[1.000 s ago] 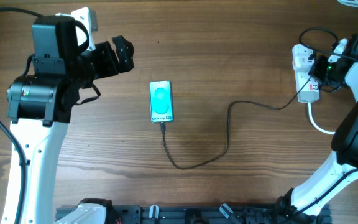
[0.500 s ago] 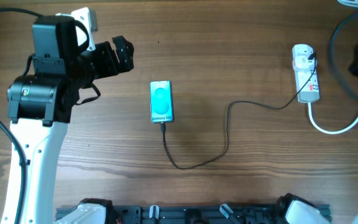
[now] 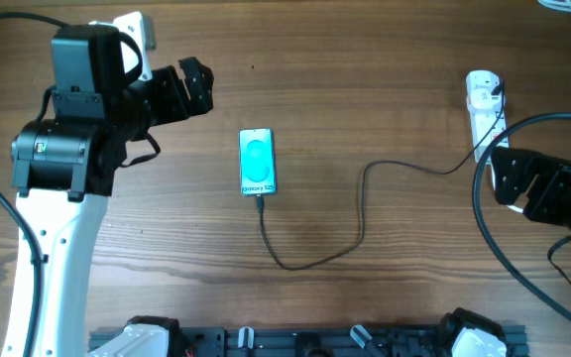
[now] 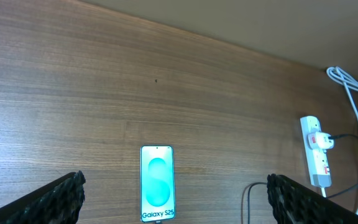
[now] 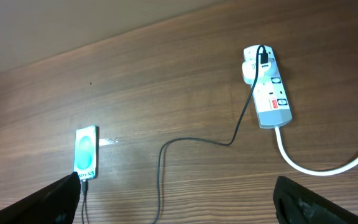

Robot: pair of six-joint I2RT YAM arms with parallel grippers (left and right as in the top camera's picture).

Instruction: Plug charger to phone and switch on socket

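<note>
Nearest you, the charger (image 3: 363,213) loops across the wooden table (image 3: 385,307). Its plug tip (image 3: 260,199) sits right at the near end of the phone (image 3: 257,162), touching it. The phone lies flat, a bit left of the middle, screen lit. Your right gripper (image 3: 504,178) hangs over on the right, fingers spread, nothing in it. From above it covers the near end of the socket (image 5: 269,93). Your left gripper (image 3: 198,87) is far left, also spread wide and empty. The socket's far right, with the charger's other end plugged into its far outlet. A white lead (image 5: 316,163) curls off its near end.
</note>
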